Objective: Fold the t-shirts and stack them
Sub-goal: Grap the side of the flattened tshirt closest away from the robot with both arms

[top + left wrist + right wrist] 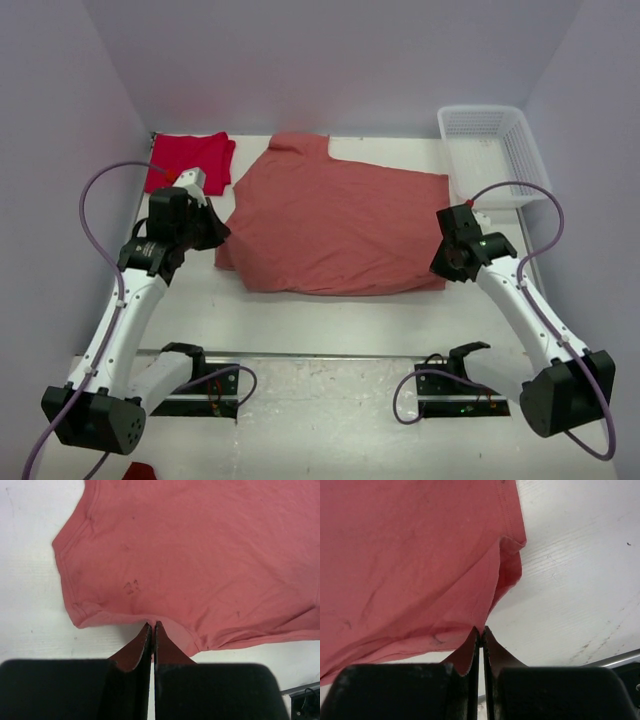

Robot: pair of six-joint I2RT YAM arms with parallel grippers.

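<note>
Currently: fold step on the salmon-pink t-shirt (340, 225), both grasps made. It lies spread across the middle of the worktop (330, 320), collar toward the left side. Its outline is irregular rather than rectangular, so I judge the fold only part done. The red t-shirt (190, 160) sits at the far left corner as a small compact patch, apparently folded. The pink one would stack with it last.

Left end effector (152, 625): fingers pressed together, a hairline slit between them, tips at the hem on the shirt's left side. The hem dips to a small notch at the tips, which reads as cloth pinched.

Right end effector (480, 629): same closure, at the shirt's near right corner. The fabric draws to a point into the tips, so it is pinched there too. How many layers each holds, I cannot tell.

Next move, as judged: raise both pinched edges level and carry them over toward the far side, laying the near half onto the far half. This needs matched height and pace on both arms, or the cloth skews. A thin pinch at a hem could slip.

Materials:
- Shirt: soft matte knit with stitched hems, shallow wrinkles and a few small dark marks near the left hem. A doubled layer shows at the right corner.
- Worktop: white, faintly grained, scuffed.
- White mesh basket (480, 115): far right corner, near the pink shirt.
</note>
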